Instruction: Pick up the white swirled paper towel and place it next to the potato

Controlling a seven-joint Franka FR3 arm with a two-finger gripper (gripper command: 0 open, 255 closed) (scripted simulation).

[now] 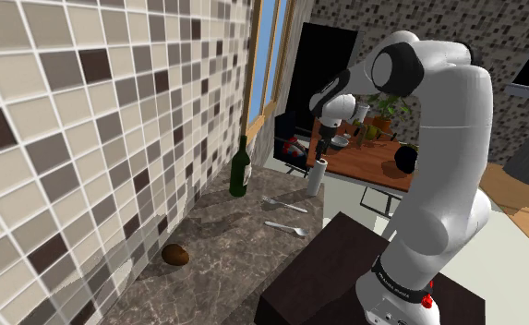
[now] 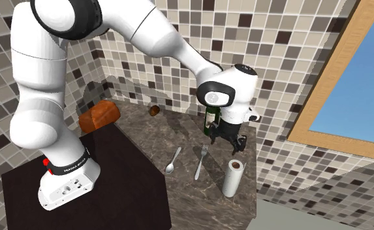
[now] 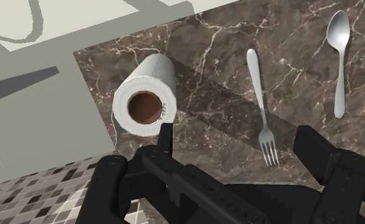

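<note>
As seen from the shoulder view: dark green bottle [image 1: 240, 168] upright by tiled wall [image 1: 87, 138], contents and any label not discernible. White paper towel roll [image 1: 318, 174] upright at counter [image 1: 225, 231] edge, apart from bottle; potato [image 1: 174, 254] well apart on bottle's opposite side. Gripper [image 1: 322, 148] poised close above roll.

From second exterior view: lettering on arm base [image 2: 64, 171] too small to read; gripper [image 2: 235, 146] near bottle [image 2: 209, 121], jaws spread, holding nothing.

From wrist view: roll [image 3: 144, 95] with brown core beyond one jaw, untouched; fork [image 3: 262, 108] and spoon [image 3: 339, 60] lying flat.
</note>
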